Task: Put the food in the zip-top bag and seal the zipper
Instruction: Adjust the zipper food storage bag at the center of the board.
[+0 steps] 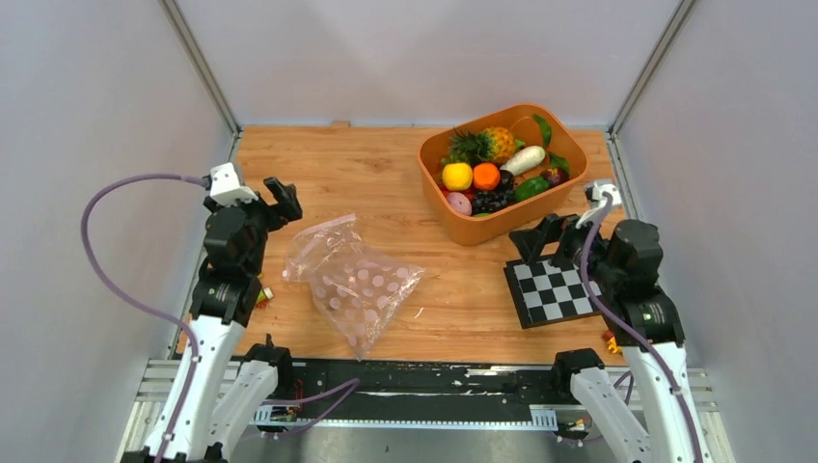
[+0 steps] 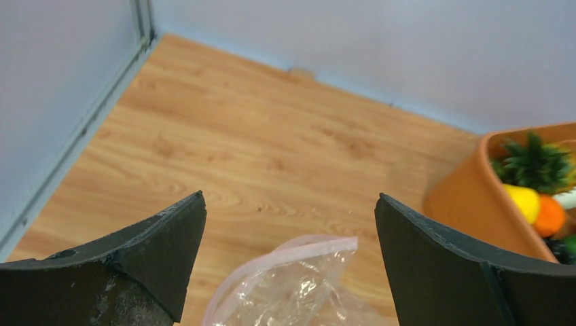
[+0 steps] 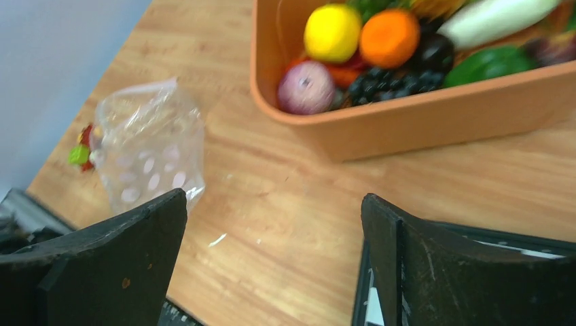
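The food lies piled in an orange tub (image 1: 479,230) at the back right: a pineapple (image 1: 493,143), a yellow lemon (image 1: 457,176), an orange (image 1: 486,176), a white radish (image 1: 524,159) and dark grapes (image 1: 492,200). The zip-top bag (image 1: 354,282) lies crumpled and empty on the table's middle left, its pinkish zipper (image 2: 302,252) gaping at the far end. My left gripper (image 1: 280,201) hovers open just left of the bag's mouth, nothing between its fingers. Over a checkerboard, my right gripper (image 1: 543,241) stands open and empty in front of the tub.
A black-and-white checkerboard (image 1: 552,291) lies at the front right under the right arm. Small yellow-red toy blocks (image 1: 262,297) sit by the left arm, and another (image 1: 611,340) by the right arm. Grey walls close in the table on three sides.
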You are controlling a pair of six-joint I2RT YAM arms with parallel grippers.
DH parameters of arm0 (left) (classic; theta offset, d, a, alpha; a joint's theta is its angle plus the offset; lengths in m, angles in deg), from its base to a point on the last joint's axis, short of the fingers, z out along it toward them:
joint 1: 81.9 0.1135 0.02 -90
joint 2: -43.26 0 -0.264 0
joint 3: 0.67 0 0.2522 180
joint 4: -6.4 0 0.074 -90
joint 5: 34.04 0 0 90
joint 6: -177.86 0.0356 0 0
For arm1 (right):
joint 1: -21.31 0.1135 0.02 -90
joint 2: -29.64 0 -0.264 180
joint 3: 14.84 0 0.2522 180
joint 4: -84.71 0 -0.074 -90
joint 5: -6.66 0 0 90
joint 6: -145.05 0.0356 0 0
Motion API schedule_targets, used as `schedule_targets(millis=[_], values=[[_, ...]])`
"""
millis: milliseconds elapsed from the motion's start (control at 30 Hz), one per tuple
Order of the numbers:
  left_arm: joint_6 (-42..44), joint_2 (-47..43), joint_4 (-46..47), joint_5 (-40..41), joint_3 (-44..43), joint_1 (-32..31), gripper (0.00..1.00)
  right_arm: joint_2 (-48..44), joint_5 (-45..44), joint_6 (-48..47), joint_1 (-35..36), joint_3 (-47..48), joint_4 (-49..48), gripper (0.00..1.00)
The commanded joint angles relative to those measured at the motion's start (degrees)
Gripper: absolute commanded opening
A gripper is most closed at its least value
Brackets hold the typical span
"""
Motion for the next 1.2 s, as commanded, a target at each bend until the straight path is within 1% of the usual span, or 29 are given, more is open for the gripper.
schedule_targets(millis=[0, 33, 67, 133, 167, 200, 300, 367, 433, 467, 500, 567, 600, 633, 767, 833, 900, 1000, 1100, 1167], values=[[-8.52, 5.26, -4.08, 8.7, -0.09, -0.03, 1.0, 3.53, 13.09, 2.32, -0.1, -2.1, -3.43, 1.0], [-13.69, 7.29, -6.68, 11.53, -0.79, -0.04, 1.0, 4.46, 15.3, 2.44, 0.14, -2.16, -3.77, 1.0], [-15.14, 8.6, -8.99, 13.04, -1.59, -0.01, 1.0, 5.26, 16.61, 2.46, 0.67, -2.02, -4.03, 1.0], [-14.14, 10.65, -11.84, 12.35, -3.32, 0.0, 1.0, 6.18, 17.1, 2.03, 2.85, -1.55, -4.56, 1.0], [-13.16, 11.0, -11.88, 11.28, -3.76, 0.01, 1.0, 6.34, 15.95, 1.78, 4.82, -1.13, -4.63, 1.0], [-11.95, 10.84, -11.41, 9.68, -3.86, 0.01, 1.0, 6.42, 14.08, 1.28, 7.29, -0.8, -4.72, 1.0], [-9.92, 7.78, -6.1, 3.37, -0.55, 0.01, 1.0, 8.29, 6.69, -0.25, 19.64, 1.2, -4.82, 1.0], [-11.27, 3.78, -1.93, 0.47, 3.6, 0.01, 1.0, 11.46, 1.13, -1.37, 27.55, 2.62, -4.67, 1.0], [-14.56, -1.27, 0.56, -0.51, 7.85, 0.01, 1.0, 15.22, -5.61, -2.11, 34.25, 3.99, -4.43, 1.0], [-14.74, -3.39, 1.83, -1.57, 9.78, 0.01, 1.0, 16.94, -10.02, -2.46, 37.18, 4.39, -4.76, 0.97], [-16.11, -5.65, 1.59, -1.7, 11.46, 0.01, 1.0, 19.5, -12.34, -2.73, 40.66, 4.96, -5.68, 0.94], [-17.84, -7.74, -0.59, -0.52, 13.0, 0.01, 1.0, 23.41, -15.28, -2.77, 44.66, 6.0, -7.0, 0.93], [-16.95, -8.46, -0.46, -1.53, 13.67, 0.01, 1.0, 25.52, -17.03, -2.65, 46.43, 6.46, -7.92, 0.91], [-15.94, -8.76, -1.37, -1.6, 13.59, 0.01, 1.0, 27.83, -18.71, -2.52, 48.06, 6.81, -9.17, 0.89], [-15.01, -6.79, -9.73, 3.17, 9.49, 0.01, 1.0, 37.18, -24.14, -2.87, 53.64, 9.91, -13.29, 0.84], [-14.4, -5.96, -12.6, 4.46, 7.88, 0.01, 1.0, 41.6, -25.64, -3.2, 55.82, 11.78, -15.08, 0.83], [-13.48, -6.04, -13.42, 5.3, 7.85, 0.01, 1.0, 46.32, -26.29, -3.18, 56.98, 14.05, -15.84, 0.83], [-11.63, -5.45, -12.94, 4.23, 8.82, 0.01, 1.0, 50.98, -28.1, -2.35, 57.16, 16.55, -14.31, 0.85], [-11.08, -3.28, -13.48, 0.94, 9.07, 0.01, 1.0, 53.54, -31.28, -1.89, 57.02, 15.03, -15.65, 0.85], [-11.77, -2.3, -12.56, -1.11, 10.06, 0.01, 1.0, 54.68, -33.32, -0.94, 56.93, 14.73, -14.17, 0.91]])
